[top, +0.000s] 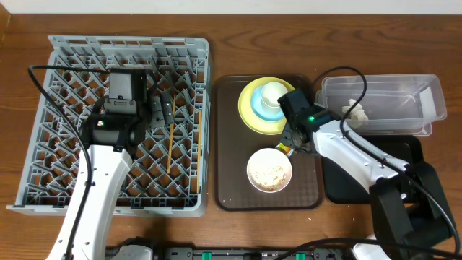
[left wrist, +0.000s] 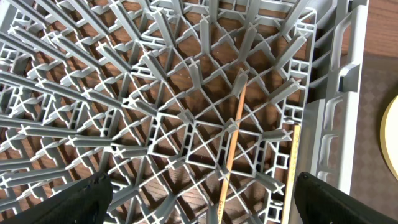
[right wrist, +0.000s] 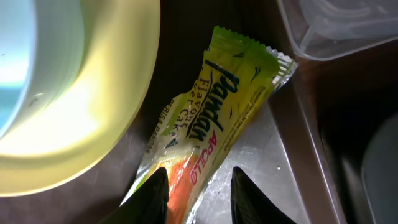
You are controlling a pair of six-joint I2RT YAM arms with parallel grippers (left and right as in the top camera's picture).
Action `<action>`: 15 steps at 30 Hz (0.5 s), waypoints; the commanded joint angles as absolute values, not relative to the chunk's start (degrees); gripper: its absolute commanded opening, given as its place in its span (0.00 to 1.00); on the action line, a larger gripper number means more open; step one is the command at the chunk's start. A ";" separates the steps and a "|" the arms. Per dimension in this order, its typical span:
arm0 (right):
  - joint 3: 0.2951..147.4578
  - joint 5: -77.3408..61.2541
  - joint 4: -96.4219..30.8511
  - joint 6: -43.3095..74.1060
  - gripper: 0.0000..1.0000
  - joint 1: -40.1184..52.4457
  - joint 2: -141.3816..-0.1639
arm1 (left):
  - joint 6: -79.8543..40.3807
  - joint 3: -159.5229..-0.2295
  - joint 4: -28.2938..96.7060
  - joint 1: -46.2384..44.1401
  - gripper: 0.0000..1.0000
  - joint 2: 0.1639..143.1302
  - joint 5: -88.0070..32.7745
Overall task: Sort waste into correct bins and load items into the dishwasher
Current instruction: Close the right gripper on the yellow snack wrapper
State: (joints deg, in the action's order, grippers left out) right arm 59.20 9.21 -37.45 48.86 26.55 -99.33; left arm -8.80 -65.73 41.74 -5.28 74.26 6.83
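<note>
Overhead, the left claw [top: 160, 108] is hanging wide open and empty above the grey dish rack [top: 65, 144], which is sitting on the left of the bench [top: 289, 36]. Two chopsticks [top: 170, 148] are lying among its pegs toward its right side. The right claw [right wrist: 199, 193] is partly open over the orange end of the yellow-green snack wrapper [right wrist: 224, 99]. The wrapper is lying on the brown tray [top: 229, 173], just right of the yellow plate [top: 244, 108] and just beyond the white bowl [top: 251, 167] holding crumbs [top: 270, 173]. The white scrap [top: 354, 110] is sitting in the clear tub [top: 411, 101].
</note>
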 commanded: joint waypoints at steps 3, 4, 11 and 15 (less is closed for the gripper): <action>59.13 9.82 -37.10 49.50 0.31 26.20 -102.56 | -8.86 -65.98 41.74 -5.04 0.94 74.15 7.55; 59.13 9.82 -37.10 49.50 0.31 26.20 -103.09 | -8.86 -65.95 41.76 -5.04 0.94 74.17 7.55; 59.13 9.63 -35.33 48.69 0.01 26.22 -105.73 | -8.86 -65.98 41.74 -5.04 0.94 74.17 7.55; 59.24 8.01 -35.55 46.92 0.01 26.17 -103.90 | -8.86 -65.95 41.74 -5.04 0.94 74.17 7.55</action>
